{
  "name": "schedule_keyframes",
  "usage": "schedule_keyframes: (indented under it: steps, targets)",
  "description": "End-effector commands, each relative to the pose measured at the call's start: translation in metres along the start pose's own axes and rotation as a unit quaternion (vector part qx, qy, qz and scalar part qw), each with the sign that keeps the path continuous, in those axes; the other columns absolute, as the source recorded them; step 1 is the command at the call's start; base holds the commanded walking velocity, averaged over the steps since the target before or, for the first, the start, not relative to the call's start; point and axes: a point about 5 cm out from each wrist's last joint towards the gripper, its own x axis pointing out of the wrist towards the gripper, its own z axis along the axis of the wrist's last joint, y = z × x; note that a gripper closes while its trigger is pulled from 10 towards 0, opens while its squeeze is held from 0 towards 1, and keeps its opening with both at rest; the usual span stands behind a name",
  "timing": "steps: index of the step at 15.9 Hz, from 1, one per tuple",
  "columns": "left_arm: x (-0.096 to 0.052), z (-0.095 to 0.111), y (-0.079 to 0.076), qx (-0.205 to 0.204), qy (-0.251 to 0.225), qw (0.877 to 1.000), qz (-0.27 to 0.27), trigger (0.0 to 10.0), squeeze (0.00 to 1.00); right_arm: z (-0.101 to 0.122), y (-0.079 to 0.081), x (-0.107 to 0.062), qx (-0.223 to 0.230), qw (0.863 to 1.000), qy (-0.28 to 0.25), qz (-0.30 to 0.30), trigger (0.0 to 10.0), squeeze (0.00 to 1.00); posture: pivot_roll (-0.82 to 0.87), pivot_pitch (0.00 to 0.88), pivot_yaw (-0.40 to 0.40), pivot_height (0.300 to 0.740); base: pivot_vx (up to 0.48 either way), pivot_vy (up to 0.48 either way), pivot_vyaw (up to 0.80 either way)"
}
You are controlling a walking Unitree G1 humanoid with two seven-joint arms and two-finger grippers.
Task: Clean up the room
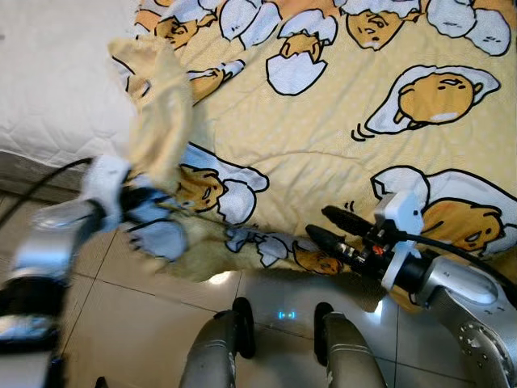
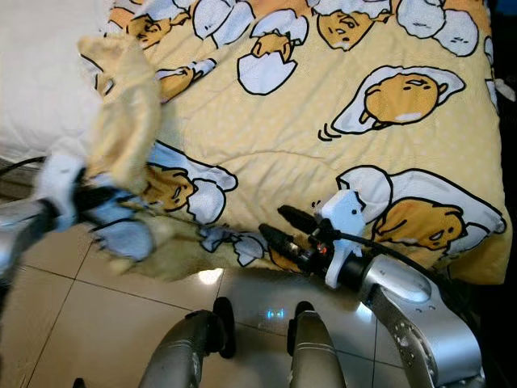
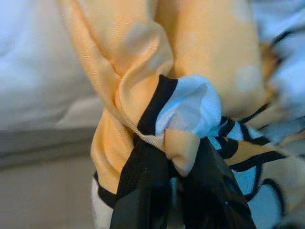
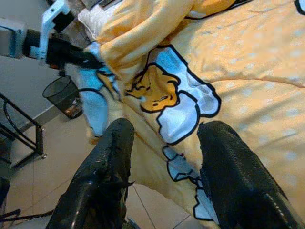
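Observation:
A yellow blanket [image 1: 339, 121] printed with egg cartoons covers the bed, its near edge hanging down toward the tiled floor. My left gripper [image 1: 149, 198] is shut on a bunched fold of the blanket's left corner [image 3: 181, 119], lifting it off the mattress; the raised cloth [image 1: 161, 113] stands up above the gripper. My right gripper [image 1: 321, 226] is open at the blanket's hanging front edge, fingers [image 4: 107, 171] spread with cloth in front of them and nothing pinched.
Bare white quilted mattress [image 1: 56, 81] lies to the left. Beige floor tiles [image 1: 137, 315] run along the bed's side. A black mesh waste bin [image 4: 64, 95] and a black metal rack [image 4: 21, 138] stand on the floor beyond the left arm.

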Motion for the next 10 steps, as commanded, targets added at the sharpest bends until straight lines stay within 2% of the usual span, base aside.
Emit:
schedule_keyframes:
  steps: [1,2,3,5,7,10]
  targets:
    - [-0.017,-0.014,0.022,0.003,0.036,0.998,0.054,0.0,0.0,-0.004,0.004,0.001,0.001,1.0,0.002,0.011,10.0,0.0,-0.09,0.218,0.133,0.74,0.0,0.0,0.0]
    - [-0.025,-0.019,0.03,0.008,0.054,0.996,0.072,0.0,0.0,-0.004,0.004,0.001,0.001,1.0,0.001,0.012,10.0,0.0,-0.09,0.218,0.133,0.74,0.0,0.0,0.0]
    - [-0.037,-0.03,0.045,0.007,0.083,0.99,0.11,0.0,0.0,-0.004,0.007,0.002,0.004,1.0,-0.005,0.022,10.0,0.0,-0.08,0.214,0.132,0.74,0.0,0.0,0.0]
    - [-0.055,-0.044,0.064,-0.005,0.124,0.98,0.155,0.0,0.0,-0.001,0.017,0.004,0.02,0.997,-0.022,0.073,10.0,0.0,-0.07,0.213,0.131,0.74,0.0,0.0,0.0]
    - [-0.062,-0.055,0.069,-0.023,0.149,0.974,0.168,0.0,0.0,-0.001,0.024,0.004,0.017,0.994,-0.016,0.11,10.0,0.0,-0.07,0.21,0.131,0.74,0.0,0.0,0.0]
    - [-0.067,-0.074,0.066,-0.037,0.191,0.965,0.173,0.0,0.0,-0.004,0.023,0.004,0.004,0.994,-0.005,0.113,10.0,0.0,-0.07,0.207,0.132,0.74,0.0,0.0,0.0]
